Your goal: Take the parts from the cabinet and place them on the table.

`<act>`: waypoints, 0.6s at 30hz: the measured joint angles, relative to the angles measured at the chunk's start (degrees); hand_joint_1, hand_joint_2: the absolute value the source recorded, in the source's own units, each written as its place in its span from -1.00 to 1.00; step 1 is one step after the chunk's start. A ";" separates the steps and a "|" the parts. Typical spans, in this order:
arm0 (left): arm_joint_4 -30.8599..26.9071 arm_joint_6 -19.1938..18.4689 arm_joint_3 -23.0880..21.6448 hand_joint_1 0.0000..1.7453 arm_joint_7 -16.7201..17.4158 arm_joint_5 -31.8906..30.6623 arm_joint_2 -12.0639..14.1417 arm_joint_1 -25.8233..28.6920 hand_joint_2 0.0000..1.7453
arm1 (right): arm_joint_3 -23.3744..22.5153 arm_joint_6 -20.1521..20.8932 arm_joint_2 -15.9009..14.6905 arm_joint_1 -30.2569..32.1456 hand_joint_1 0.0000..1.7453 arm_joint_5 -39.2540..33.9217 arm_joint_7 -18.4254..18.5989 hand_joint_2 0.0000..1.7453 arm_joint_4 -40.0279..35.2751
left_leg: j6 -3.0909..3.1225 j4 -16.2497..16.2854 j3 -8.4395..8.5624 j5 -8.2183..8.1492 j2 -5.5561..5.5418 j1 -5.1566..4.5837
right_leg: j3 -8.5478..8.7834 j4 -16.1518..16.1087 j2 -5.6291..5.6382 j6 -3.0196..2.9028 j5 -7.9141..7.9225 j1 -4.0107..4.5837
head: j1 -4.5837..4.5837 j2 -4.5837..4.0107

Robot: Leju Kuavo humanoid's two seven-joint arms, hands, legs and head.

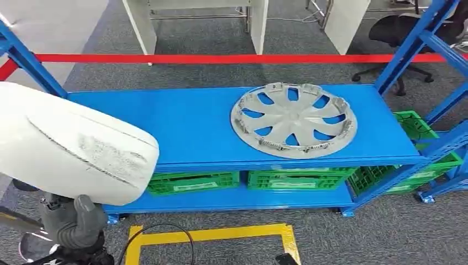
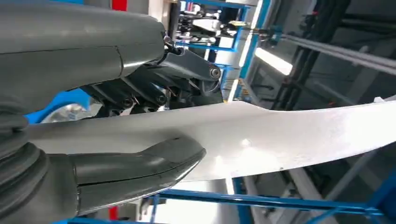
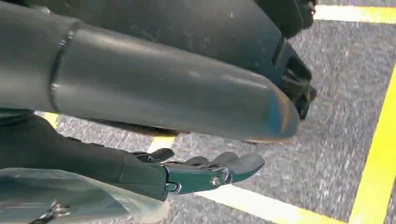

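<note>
The silver-grey spoked plastic wheel cover [image 1: 293, 119] looks matt on the smooth, painted blue metal shelf [image 1: 187, 124]. Left of the cover, a large white panel [image 1: 66, 143] shows a scuffed, rough patch. Below the shelf, grey carpet [image 1: 386, 232] looks coarse.

Lying flat on the blue cabinet shelf [image 1: 193, 124], right of centre: a silver wheel cover [image 1: 293, 119], spoked face up; at near left, raised off it, a large white curved panel [image 1: 66, 146].
</note>
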 joint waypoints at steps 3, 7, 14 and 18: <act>0.07 -0.04 -0.07 1.00 0.11 0.02 -0.11 -0.05 1.00 | -0.02 0.09 -0.15 -0.10 -1.00 0.00 0.06 -1.00 0.02 | 0.77 0.04 -2.30 1.54 0.25 -0.18 | -3.34 9.52 -0.13 0.35 -9.54 0.02 | 0.48 0.00; 0.26 -0.22 -0.09 1.00 0.15 0.07 -0.11 -0.06 1.00 | -0.02 0.15 -0.44 -0.12 -1.00 0.07 0.11 -1.00 0.02 | 0.69 0.29 -5.20 3.67 0.44 -0.50 | -0.70 13.39 -0.16 0.53 -7.82 0.06 | 0.55 0.00; 0.28 -0.61 -0.15 1.00 0.17 0.15 -0.15 -0.34 1.00 | -0.07 -0.80 -0.48 -0.51 -1.00 -0.09 0.08 -1.00 0.02 | -1.20 0.95 -7.39 6.64 0.60 -0.62 | 9.65 -2.84 -0.03 -1.24 -7.15 0.56 | 0.50 0.00; 0.28 -0.74 -0.11 1.00 0.17 0.15 0.02 -0.11 1.00 | -0.11 -2.14 -0.33 -0.17 -1.00 -0.11 0.00 -1.00 0.07 | -2.70 9.51 -9.55 -3.59 0.17 -0.06 | 7.38 -3.17 -0.59 -2.65 -4.70 0.11 | 0.02 0.00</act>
